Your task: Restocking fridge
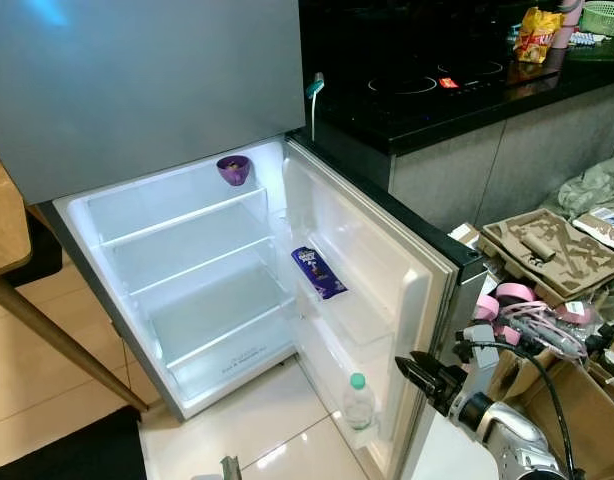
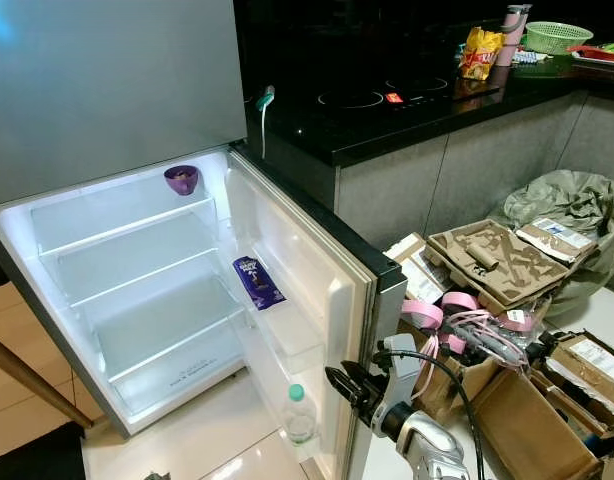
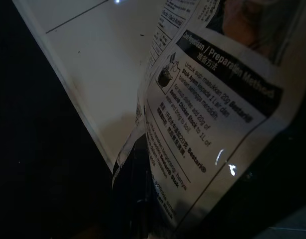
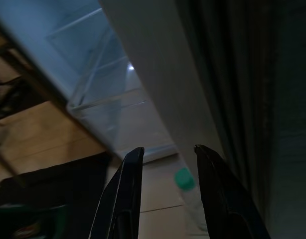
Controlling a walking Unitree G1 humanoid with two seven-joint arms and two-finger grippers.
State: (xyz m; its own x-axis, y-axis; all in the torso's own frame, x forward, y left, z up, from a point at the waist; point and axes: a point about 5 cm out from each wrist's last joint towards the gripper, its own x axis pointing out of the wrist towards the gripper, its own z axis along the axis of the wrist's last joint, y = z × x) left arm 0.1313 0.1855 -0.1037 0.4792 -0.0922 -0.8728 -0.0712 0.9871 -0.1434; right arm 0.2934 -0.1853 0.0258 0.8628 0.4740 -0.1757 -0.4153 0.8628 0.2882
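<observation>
The right gripper hangs at the outer edge of the open fridge door, its two fingers parted with nothing between them, probably there to steady the door for loading. Just inward of it a water bottle with a green cap stands in the lowest door rack; farther in, a purple packet lies on a higher rack. Beyond, on the top shelf, sits a purple cup. The left wrist view shows a printed packet very close, apparently the item to stock; that gripper's fingers cannot be made out.
</observation>
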